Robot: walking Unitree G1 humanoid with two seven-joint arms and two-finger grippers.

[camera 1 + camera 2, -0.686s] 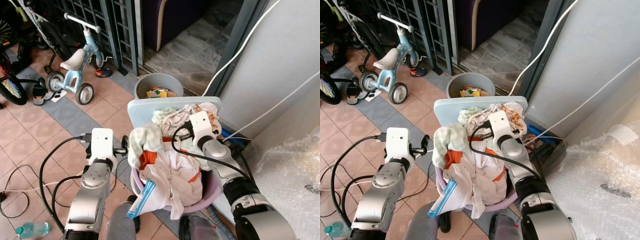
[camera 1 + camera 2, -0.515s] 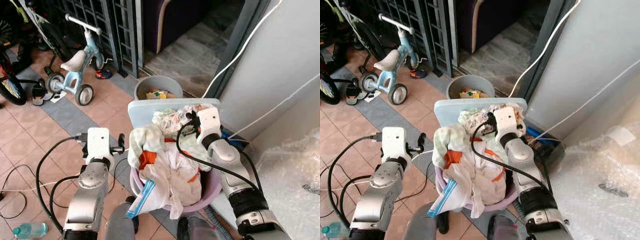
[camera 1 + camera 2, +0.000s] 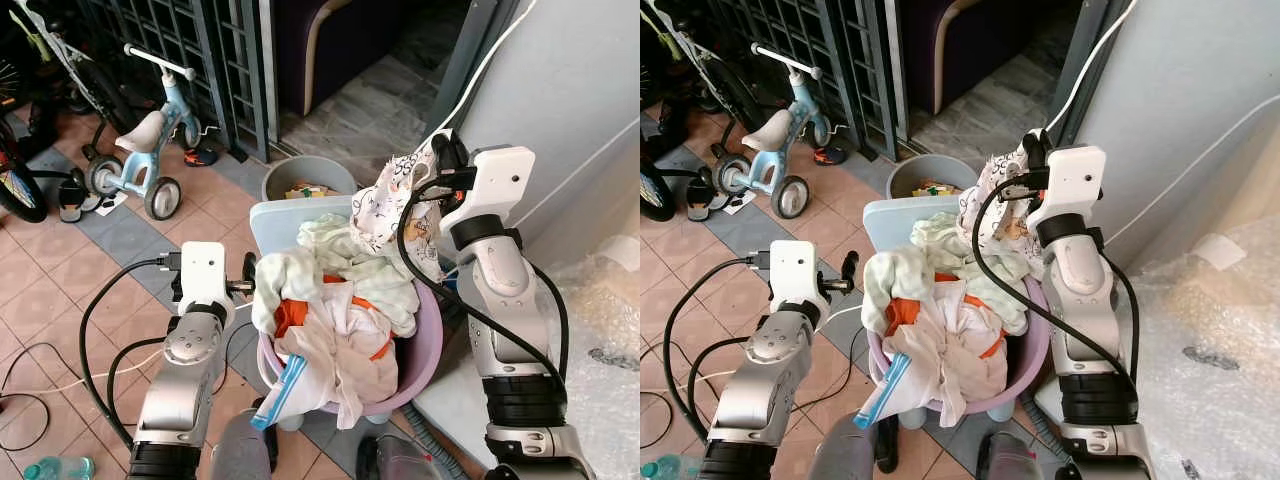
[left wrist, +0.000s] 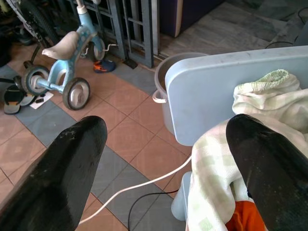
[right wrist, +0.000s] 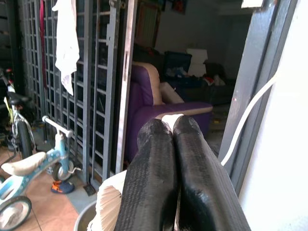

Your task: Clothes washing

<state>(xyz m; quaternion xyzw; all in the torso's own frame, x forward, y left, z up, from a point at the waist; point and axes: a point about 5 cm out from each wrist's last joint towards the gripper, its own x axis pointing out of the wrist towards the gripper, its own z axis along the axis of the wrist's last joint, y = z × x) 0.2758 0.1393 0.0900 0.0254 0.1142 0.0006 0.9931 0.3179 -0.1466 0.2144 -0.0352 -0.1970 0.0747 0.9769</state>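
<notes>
The right gripper (image 3: 440,165) is raised high above the laundry, its two black fingers (image 5: 161,168) pressed together on a patterned white garment (image 3: 385,205), which hangs from the pinch and drapes down toward the heap. Below it sits the purple basket (image 3: 425,345), piled over the rim with clothes (image 3: 330,320), resting against a pale blue board (image 3: 275,218) with a grey bucket (image 3: 305,178) just behind. The left gripper (image 3: 248,278) hovers beside the basket's left edge, fingers (image 4: 62,173) spread wide and holding nothing, near a light checked cloth (image 4: 211,168). The step in hand looks like lifting one piece clear of the pile. To do it well, the garment's tail should come fully free of the neighbouring clothes before the arm swings sideways, or it may drag others over the rim. Keeping the pinch firm matters, since only a small fold appears to be caught. A tricycle (image 3: 140,140) stands well apart on the tiled floor (image 3: 60,270).
</notes>
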